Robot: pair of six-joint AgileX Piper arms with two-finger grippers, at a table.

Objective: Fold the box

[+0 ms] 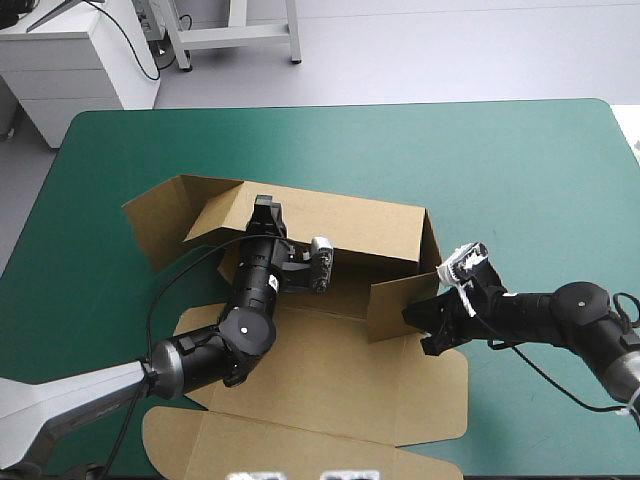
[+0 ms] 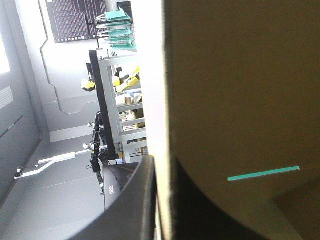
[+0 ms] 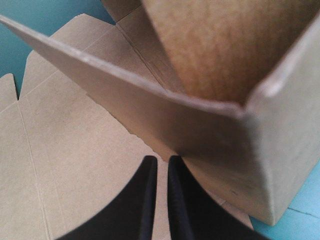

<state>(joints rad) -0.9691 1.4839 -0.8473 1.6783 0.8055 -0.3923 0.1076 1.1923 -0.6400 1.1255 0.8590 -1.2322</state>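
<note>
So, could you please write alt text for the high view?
A brown box lies half folded on the teal-green table, back and right walls raised, lid flat. The left gripper holds the back wall; the right gripper meets the turned-in flap at the right end.

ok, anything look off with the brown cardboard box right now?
No damage visible. The brown cardboard box is lopsided: its left end panel splays outward, while the right end is turned in to a corner, where the right gripper sits. Left gripper is on the back wall.
</note>
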